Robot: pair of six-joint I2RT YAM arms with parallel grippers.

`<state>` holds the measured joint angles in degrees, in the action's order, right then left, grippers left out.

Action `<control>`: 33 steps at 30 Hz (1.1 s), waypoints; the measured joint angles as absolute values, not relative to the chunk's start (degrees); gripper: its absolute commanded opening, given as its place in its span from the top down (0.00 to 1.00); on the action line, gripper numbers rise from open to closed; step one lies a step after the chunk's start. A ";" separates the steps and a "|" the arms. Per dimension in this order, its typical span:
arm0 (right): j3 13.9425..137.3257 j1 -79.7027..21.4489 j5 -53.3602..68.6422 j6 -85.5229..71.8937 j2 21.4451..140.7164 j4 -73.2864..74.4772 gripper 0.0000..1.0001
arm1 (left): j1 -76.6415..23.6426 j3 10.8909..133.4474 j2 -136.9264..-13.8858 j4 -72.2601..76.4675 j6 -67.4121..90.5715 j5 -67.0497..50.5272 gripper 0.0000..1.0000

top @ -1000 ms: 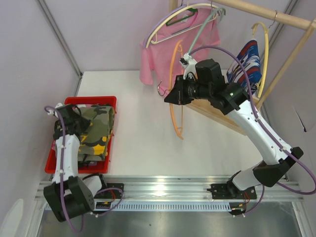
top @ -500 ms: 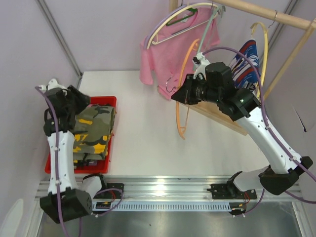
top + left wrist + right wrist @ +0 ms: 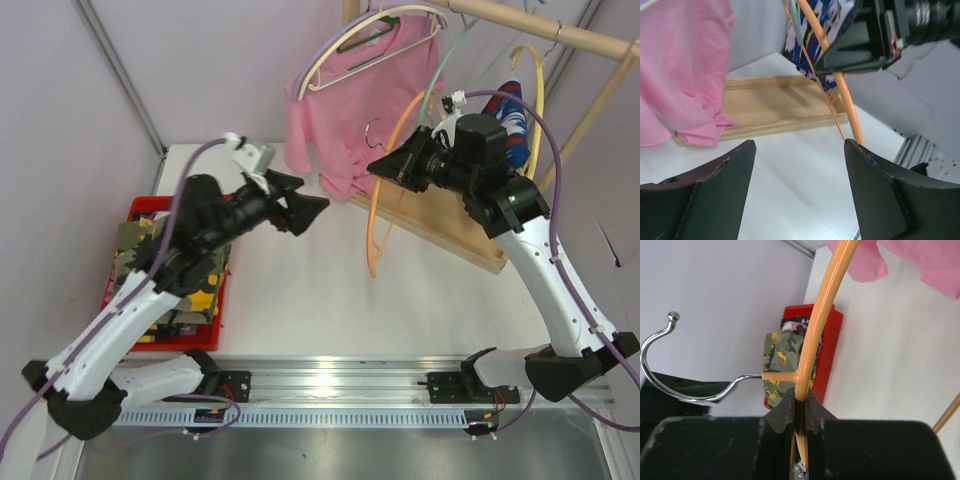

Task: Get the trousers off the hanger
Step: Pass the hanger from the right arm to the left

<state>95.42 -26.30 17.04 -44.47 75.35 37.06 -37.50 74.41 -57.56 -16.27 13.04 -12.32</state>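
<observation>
My right gripper is shut on a bare orange hanger just below its metal hook, holding it in the air. My left gripper is open and empty, raised over the table and pointing at that hanger from the left. Yellow-olive camouflage trousers lie folded in the red bin. Blue, white and red print trousers hang on a yellow hanger at the rail.
A pink T-shirt hangs on a white hanger from the wooden rail. The rack's wooden base lies on the white table under the right arm. A slanted wooden leg stands at the right.
My left gripper moved away from the camouflage trousers in the bin, opened, and the arm swung up and right towards the hanger. My right arm carried the orange hanger up and to the right.
</observation>
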 measured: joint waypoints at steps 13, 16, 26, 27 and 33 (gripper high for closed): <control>93.56 -24.10 19.42 -52.58 75.44 28.05 1.00 | -51.57 76.07 -76.64 -7.60 6.83 4.14 0.23; 93.32 -23.97 18.70 -52.56 75.44 27.79 1.00 | -52.31 76.31 -77.01 -7.42 7.01 6.92 0.22; 92.75 -24.75 18.79 -53.06 76.64 24.67 1.00 | -52.40 78.50 -72.31 -14.48 9.78 23.53 0.18; 92.77 -25.12 18.68 -52.82 77.23 24.32 1.00 | -52.16 78.63 -71.00 -15.20 10.09 24.01 0.17; 94.26 -28.77 15.46 -50.59 80.58 23.22 1.00 | -50.96 82.19 -64.64 -19.38 10.02 19.94 0.15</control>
